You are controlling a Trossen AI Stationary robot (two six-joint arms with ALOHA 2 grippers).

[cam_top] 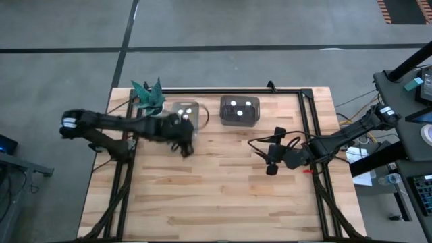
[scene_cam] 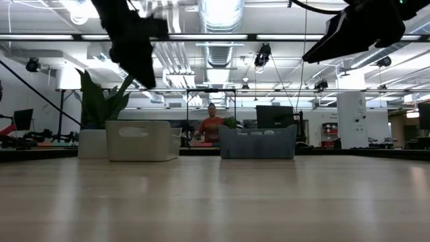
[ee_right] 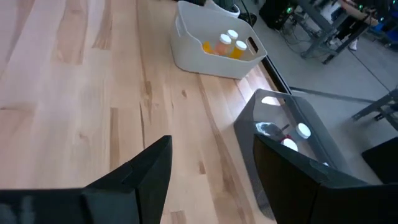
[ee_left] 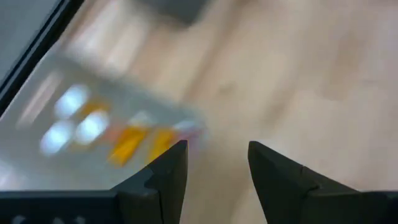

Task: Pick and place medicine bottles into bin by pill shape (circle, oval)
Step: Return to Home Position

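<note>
Now both arms hang above the bench (cam_top: 223, 196), neither gripping anything. The left tool (ee_left: 214, 152) is at the 6 o'clock edge of the white bin (cam_top: 185, 111), its fingers parted and empty. The right tool (ee_right: 211, 146) hovers toward 3 o'clock from the bench's middle, its fingers also spread wide and holding nothing. The medicine bottles (ee_right: 238, 46) sit inside the bins. Several are in the white bin at 11 o'clock. Three white caps show in the gray bin (cam_top: 239, 120) at 12 o'clock, just beside it.
</note>
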